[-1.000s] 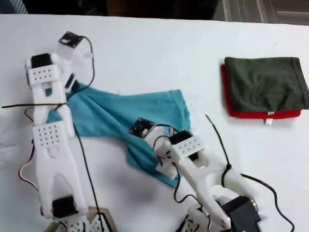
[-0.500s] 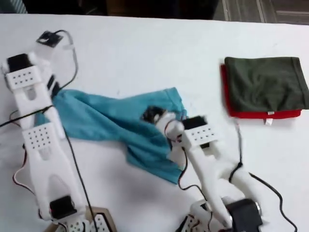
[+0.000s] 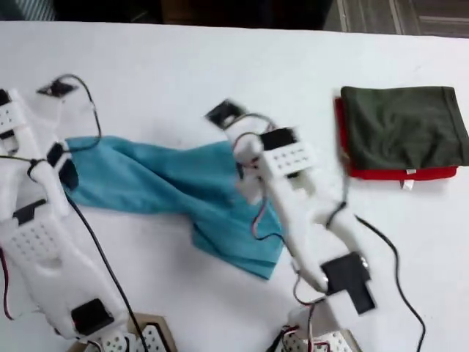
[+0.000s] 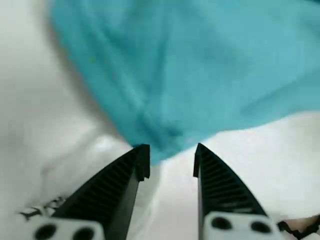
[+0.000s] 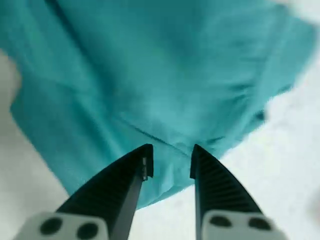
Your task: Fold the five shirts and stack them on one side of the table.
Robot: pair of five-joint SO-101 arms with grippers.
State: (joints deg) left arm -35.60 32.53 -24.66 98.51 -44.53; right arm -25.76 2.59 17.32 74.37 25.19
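A teal shirt [image 3: 154, 180] lies stretched across the middle of the white table [image 3: 220, 66], with one lobe trailing toward the front. My left gripper [image 3: 64, 163] is at the shirt's left end. In the left wrist view it [image 4: 170, 160] has the tip of the teal cloth [image 4: 190, 75] between open fingers. My right gripper [image 3: 243, 165] sits on the shirt's right end. In the right wrist view it [image 5: 170, 159] is pressed into the teal fabric [image 5: 150, 75], and creases run toward its tips. The shirt's right edge is hidden under that arm.
At the right, a folded olive-green shirt [image 3: 403, 128] rests on a folded red shirt [image 3: 399, 174]. Black cables [image 3: 388, 264] trail from the right arm near the front edge. The arm bases [image 3: 139, 334] stand at the front.
The left gripper moved to the left, to the shirt's left end. The right gripper swung from the shirt's front lobe toward the back, to its right end.
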